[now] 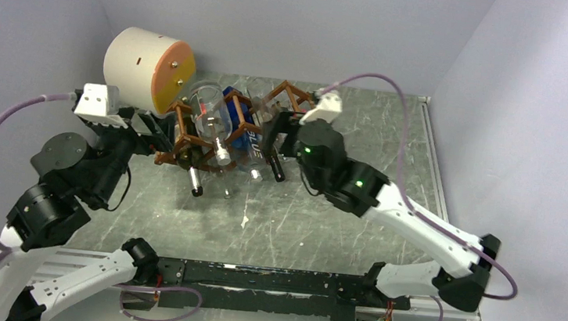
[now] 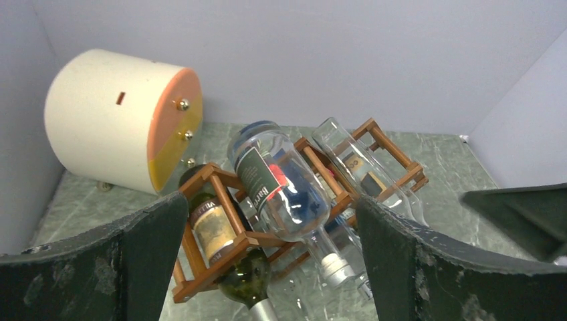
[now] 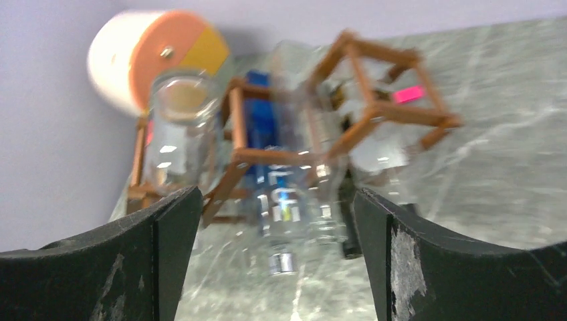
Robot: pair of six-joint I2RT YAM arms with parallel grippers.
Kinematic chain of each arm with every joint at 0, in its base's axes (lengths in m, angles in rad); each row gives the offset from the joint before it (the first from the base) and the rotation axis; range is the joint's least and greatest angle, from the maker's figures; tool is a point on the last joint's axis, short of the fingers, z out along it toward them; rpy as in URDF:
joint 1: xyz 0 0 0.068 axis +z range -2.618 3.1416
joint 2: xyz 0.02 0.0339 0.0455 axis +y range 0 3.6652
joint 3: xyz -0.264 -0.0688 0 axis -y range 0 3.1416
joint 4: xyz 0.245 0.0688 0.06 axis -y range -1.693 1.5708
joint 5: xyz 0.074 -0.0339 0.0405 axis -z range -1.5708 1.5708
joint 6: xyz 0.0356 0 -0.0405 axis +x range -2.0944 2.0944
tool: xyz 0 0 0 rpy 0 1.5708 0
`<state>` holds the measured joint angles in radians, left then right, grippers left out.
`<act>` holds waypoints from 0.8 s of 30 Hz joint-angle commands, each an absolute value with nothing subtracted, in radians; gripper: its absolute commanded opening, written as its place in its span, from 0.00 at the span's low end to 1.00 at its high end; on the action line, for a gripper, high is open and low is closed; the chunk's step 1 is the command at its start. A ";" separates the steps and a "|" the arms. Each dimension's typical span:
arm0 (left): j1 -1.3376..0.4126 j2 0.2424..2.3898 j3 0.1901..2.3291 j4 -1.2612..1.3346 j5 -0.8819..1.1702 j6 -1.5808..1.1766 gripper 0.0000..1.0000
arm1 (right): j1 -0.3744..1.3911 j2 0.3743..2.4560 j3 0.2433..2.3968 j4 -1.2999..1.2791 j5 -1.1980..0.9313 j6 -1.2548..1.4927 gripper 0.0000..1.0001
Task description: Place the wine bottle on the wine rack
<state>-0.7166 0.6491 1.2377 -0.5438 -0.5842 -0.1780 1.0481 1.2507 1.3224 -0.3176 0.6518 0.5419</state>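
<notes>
Fingers (image 2: 100, 267) of both arms gape; drum (image 2: 107, 120) beside wine rack (image 2: 228, 204).

The rack (image 1: 183, 129) sits by the far edge of the table (image 1: 322, 219), left of the middle; bottles (image 1: 210, 122) fill it, and their necks poke out toward the near edge; the drum (image 1: 145, 64) blocks the far left corner, just beside the rack; the left gripper (image 2: 271, 204) crowds the rack's left end, the right gripper (image 3: 277, 200) its right end; the middle and the far right corner are open.
</notes>
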 commanded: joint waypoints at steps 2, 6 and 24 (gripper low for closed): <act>-0.712 0.618 1.345 -0.612 -0.624 -0.094 1.00 | 1.045 1.077 1.287 -0.513 1.014 0.527 0.89; -0.712 0.601 1.413 -0.633 -0.613 -0.064 0.99 | 1.045 0.970 1.284 -0.574 1.093 0.507 0.89; -0.712 0.590 1.566 -0.653 -0.523 -0.001 0.99 | 1.045 0.745 1.300 -0.458 1.067 0.314 0.89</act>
